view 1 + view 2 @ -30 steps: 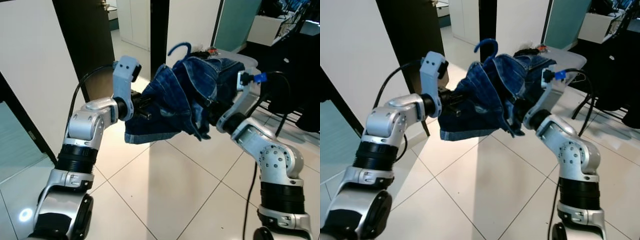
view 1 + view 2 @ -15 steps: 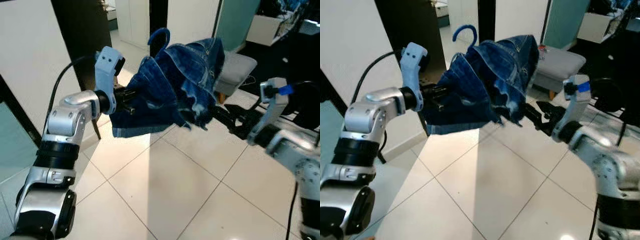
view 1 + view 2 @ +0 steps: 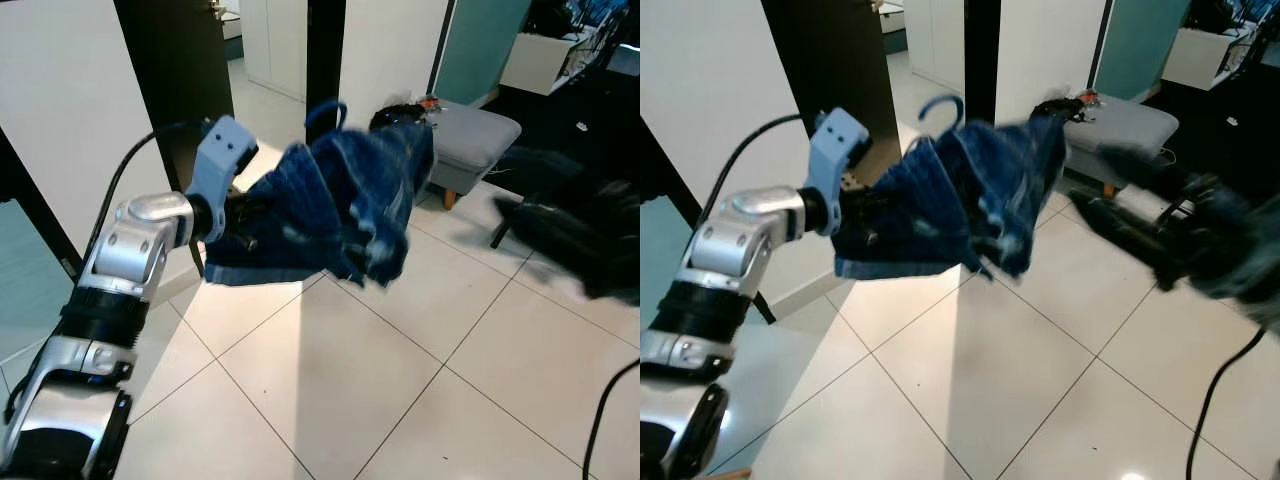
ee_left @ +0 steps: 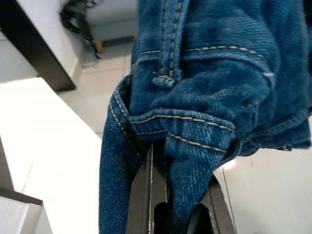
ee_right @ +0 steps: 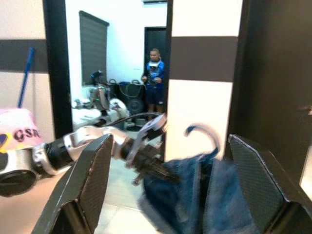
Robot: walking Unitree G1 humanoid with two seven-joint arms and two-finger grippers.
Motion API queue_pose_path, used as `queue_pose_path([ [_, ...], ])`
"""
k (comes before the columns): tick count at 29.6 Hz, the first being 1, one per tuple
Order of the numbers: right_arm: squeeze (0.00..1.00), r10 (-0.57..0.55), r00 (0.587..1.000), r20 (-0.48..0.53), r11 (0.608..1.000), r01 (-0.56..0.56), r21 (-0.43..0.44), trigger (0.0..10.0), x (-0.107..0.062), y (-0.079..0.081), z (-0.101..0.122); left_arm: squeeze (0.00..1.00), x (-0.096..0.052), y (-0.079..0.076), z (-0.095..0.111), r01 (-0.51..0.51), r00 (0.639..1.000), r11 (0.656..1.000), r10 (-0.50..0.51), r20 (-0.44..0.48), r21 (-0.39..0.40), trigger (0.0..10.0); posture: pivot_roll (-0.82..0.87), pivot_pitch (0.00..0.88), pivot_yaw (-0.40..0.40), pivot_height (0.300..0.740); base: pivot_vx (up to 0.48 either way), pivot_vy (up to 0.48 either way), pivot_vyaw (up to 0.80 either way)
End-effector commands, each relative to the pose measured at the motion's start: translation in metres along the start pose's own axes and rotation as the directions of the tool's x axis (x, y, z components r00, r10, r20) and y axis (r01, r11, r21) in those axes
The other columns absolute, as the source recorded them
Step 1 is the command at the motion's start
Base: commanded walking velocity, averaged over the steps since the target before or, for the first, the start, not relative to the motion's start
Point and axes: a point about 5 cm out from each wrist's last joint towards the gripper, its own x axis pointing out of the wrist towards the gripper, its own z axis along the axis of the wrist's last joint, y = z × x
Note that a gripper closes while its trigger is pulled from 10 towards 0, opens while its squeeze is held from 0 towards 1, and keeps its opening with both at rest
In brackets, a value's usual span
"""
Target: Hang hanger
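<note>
We're mid-regrasp here, nothing hung yet. Nearest to us is our left arm, bent up in front of the chest, with the left gripper (image 3: 243, 212) buried in the jeans (image 3: 330, 205). The left wrist view shows it best: the two fingers (image 4: 150, 195) are pinched tight together with a fold of denim clamped between them, so that side is carrying the whole load. The jeans are draped over a blue hanger, bunched and sagging, up in the air above the tile floor (image 3: 330, 380) and touching nothing else. The hanger's hook (image 3: 940, 107) pokes out on top of the bundle.

Our right gripper (image 3: 1130, 225) is out to the right, blurred in the eye views, apart from the jeans and holding nothing. Its wrist view shows both fingers (image 5: 90, 175) spread wide, looking back at the hook and denim.

Further off there's a grey stool (image 3: 478, 130) with some dark stuff on it, a dark door frame (image 3: 170, 70) and white wall panels. A person (image 5: 155, 73) stands far back in a room, seen from the right wrist.

Our read: this is the regrasp step. We can't spot any rail or rod yet, and the next move probably calls for the right gripper to take hold of the jeans again. One-sided grip on fabric looks a bit slippy, so go easy.
</note>
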Motion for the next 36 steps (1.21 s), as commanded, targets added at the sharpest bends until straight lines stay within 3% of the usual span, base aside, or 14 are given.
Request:
queue_pose_path([
  [1,0.00,-0.029,0.997,-0.069,0.999,0.026,-0.044,10.0,-0.006,-0.006,-0.001,0.00,-0.008,-0.008,0.014,0.112,0.992,0.985,-0.119,0.044,0.129,10.0,-0.02,0.075,0.003,0.740,0.000,0.000,0.00],
  [2,0.00,-0.029,0.997,-0.069,0.999,0.026,-0.044,10.0,-0.006,-0.006,-0.001,0.00,-0.008,-0.008,0.014,0.112,0.992,0.985,-0.119,0.044,0.129,10.0,-0.02,0.075,0.003,0.740,0.000,0.000,0.00],
  [3,0.00,0.038,0.992,-0.123,0.999,-0.042,-0.034,10.0,-0.008,-0.002,-0.003,0.00,-0.013,-0.013,0.013,0.183,0.981,0.967,-0.192,0.032,0.178,10.0,-0.02,0.073,0.002,0.740,0.000,0.000,0.00],
  [6,0.00,0.073,0.986,-0.153,0.997,-0.078,-0.029,10.0,-0.008,0.000,-0.004,0.00,-0.016,-0.015,0.013,0.215,0.974,0.957,-0.224,0.029,0.195,10.0,-0.02,0.073,0.002,0.740,0.000,0.000,0.00],
  [7,0.00,0.132,0.968,-0.215,0.990,-0.137,-0.009,10.0,-0.009,0.004,-0.006,0.00,-0.022,-0.019,0.015,0.275,0.957,0.932,-0.289,0.024,0.236,10.0,-0.02,0.068,0.000,0.740,0.000,0.000,0.00],
  [10,0.00,0.164,0.945,-0.283,0.986,-0.169,0.006,10.0,-0.012,0.006,-0.008,0.00,-0.027,-0.022,0.016,0.328,0.939,0.910,-0.343,0.018,0.255,10.0,-0.02,0.066,-0.001,0.740,0.000,0.000,0.00],
  [14,0.00,0.194,0.909,-0.369,0.980,-0.192,0.040,10.0,-0.011,0.007,-0.019,0.00,-0.029,-0.032,0.023,0.384,0.911,0.887,-0.410,0.054,0.258,10.0,-0.02,0.060,0.000,0.740,0.000,0.000,0.00],
  [22,0.00,0.222,0.868,-0.444,0.974,-0.222,0.053,10.0,-0.004,0.008,-0.037,0.00,-0.029,-0.046,0.033,0.444,0.870,0.847,-0.486,0.086,0.293,10.0,-0.01,0.061,-0.002,0.740,0.000,0.000,0.00],
  [26,0.00,0.225,0.806,-0.548,0.970,-0.236,0.051,10.0,-0.003,0.006,-0.056,0.00,-0.030,-0.055,0.041,0.479,0.838,0.815,-0.535,0.104,0.326,10.0,-0.01,0.062,-0.002,0.740,0.000,0.000,0.00],
  [32,0.00,0.223,0.743,-0.630,0.967,-0.248,0.050,10.0,0.000,0.006,-0.073,0.00,-0.031,-0.063,0.047,0.509,0.808,0.785,-0.577,0.118,0.353,10.0,-0.01,0.062,-0.001,0.740,0.000,0.000,0.00],
  [33,0.00,0.231,0.736,-0.637,0.965,-0.255,0.056,4.2,0.001,0.007,-0.076,0.00,-0.031,-0.065,0.048,0.516,0.801,0.777,-0.587,0.120,0.361,10.0,-0.01,0.063,-0.001,0.740,0.000,0.000,0.00],
  [34,0.00,0.231,0.736,-0.637,0.965,-0.255,0.056,4.2,0.001,0.007,-0.076,0.00,-0.031,-0.065,0.048,0.516,0.801,0.777,-0.587,0.120,0.361,10.0,-0.01,0.063,-0.001,0.740,0.000,0.000,0.00],
  [35,0.00,0.243,0.730,-0.639,0.962,-0.265,0.064,0.0,0.002,0.008,-0.078,0.00,-0.032,-0.066,0.050,0.519,0.796,0.772,-0.593,0.122,0.368,10.0,-0.01,0.063,-0.001,0.740,0.000,0.000,0.00],
  [36,0.00,0.243,0.730,-0.639,0.962,-0.265,0.064,0.0,0.002,0.008,-0.078,0.00,-0.032,-0.066,0.050,0.519,0.796,0.772,-0.593,0.122,0.368,10.0,-0.01,0.063,-0.001,0.740,0.000,0.000,0.00],
])
